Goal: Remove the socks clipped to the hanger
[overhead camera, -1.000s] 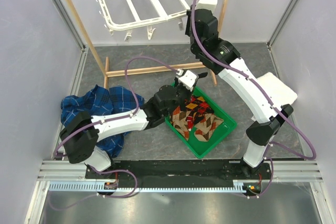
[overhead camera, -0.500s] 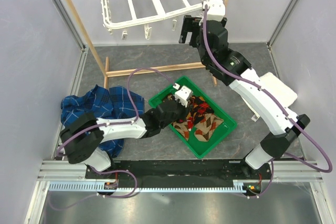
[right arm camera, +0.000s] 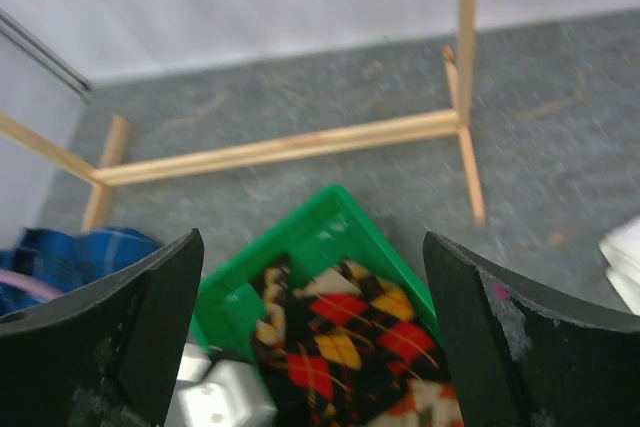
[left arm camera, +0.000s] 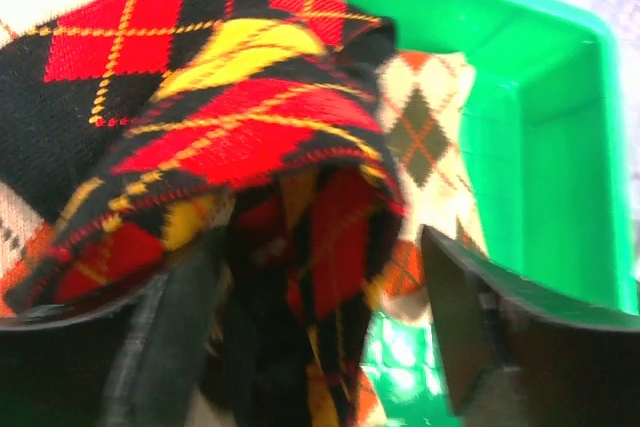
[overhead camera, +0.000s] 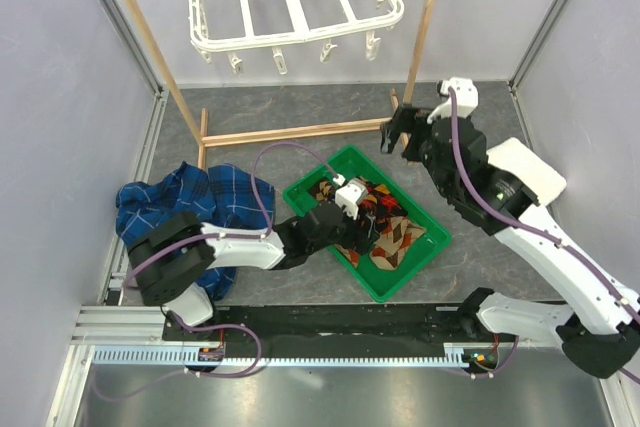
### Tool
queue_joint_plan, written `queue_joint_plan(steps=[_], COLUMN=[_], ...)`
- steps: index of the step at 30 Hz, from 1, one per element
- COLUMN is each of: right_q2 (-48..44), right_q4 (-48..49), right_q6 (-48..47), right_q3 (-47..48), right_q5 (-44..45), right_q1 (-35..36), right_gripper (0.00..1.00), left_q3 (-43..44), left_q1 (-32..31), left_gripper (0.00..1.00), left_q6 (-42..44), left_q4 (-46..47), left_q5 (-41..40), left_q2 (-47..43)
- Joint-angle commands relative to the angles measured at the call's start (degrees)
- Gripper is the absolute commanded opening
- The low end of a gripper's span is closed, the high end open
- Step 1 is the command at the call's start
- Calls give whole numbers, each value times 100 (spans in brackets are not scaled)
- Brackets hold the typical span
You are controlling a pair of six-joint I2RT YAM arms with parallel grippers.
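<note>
Lying in the green tray (overhead camera: 398,285), the socks (overhead camera: 388,225) sit under the wide left pincer (left arm camera: 322,277); right pincer (right arm camera: 310,247), wide, about their one o'clock; grey desk (overhead camera: 300,107), pale walls (overhead camera: 60,97).

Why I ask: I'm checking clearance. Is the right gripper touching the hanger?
Apart. The top external view shows the right gripper down by the foot of the wooden rack, with a plain gap between it and the hanger above.
</note>
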Motion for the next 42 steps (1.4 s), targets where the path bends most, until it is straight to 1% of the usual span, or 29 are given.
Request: queue_joint_plan(steps=[1, 2, 4, 6, 9, 13, 14, 15, 16, 17, 20, 21, 23, 24, 28, 31, 36, 42], right_q2=[-548, -802, -1040, -1357, -1674, -1938, -2042, -2122, -2166, -2280, -2508, -2570, -2763, -2816, -3089, -3194, -3221, -3037], right_q4=[-249, -285, -398, -460, -495, -680, -724, -803, -856, -900, -997, -866, -734, -629, -487, -434, -382, -294], right_q6=[157, 288, 604, 982, 1151, 1185, 1203, 1168, 1125, 1072, 704, 607, 588, 571, 562, 588, 702, 580], right_q3=[-735, -953, -1148, -1438, -1781, -1913, -1939, -1948, -1957, -1940, -2001, -2071, -2351, -2414, -2642, -2617, -2520, -2248], right_q5=[321, 418, 664, 727, 569, 139, -62, -177, -266, -336, -398, -337, -389, -598, -750, -750, -873, -882], right_q1=[16, 8, 25, 16, 16, 16, 16, 16, 16, 16, 16, 16, 16, 16, 16, 16, 25, 8], right_gripper=[98, 98, 98, 98, 98, 98, 98, 98, 98, 98, 98, 98, 98, 98, 98, 98, 98, 98], left_q3=[172, 207, 469, 794, 892, 822, 796, 787, 770, 674, 341, 226, -55, -109, -294, -329, -215, -312], left_q1=[-62, -62, -62, -62, -71, -70, -62, -62, -70, -62, -62, -62, -53, -62, -62, -62, -62, -62], left_gripper=[93, 94, 94, 94, 94, 95, 95, 98, 98, 98, 99, 99, 99, 99, 99, 99, 99, 99], left_q6=[86, 95, 139, 218, 385, 508, 500, 474, 395, 359, 333, 394, 421, 386, 263, 262, 227, 219], left_q4=[-369, -571, -1360, -2089, -2461, -2760, -2796, -2796, -3031, -3060, -3008, -2955, -2850, -2710, -2752, -3015, -3464, -3587], left_q5=[120, 67, -73, -249, -355, -320, -285, -293, -302, -276, -205, -214, -354, -398, -670, -794, -803, -917], left_q2=[-966, -1099, -1415, -1583, -2031, -2848, -3233, -3437, -3639, -4093, -4799, -5236, -5608, -5940, -6496, -6664, -6761, -6866])
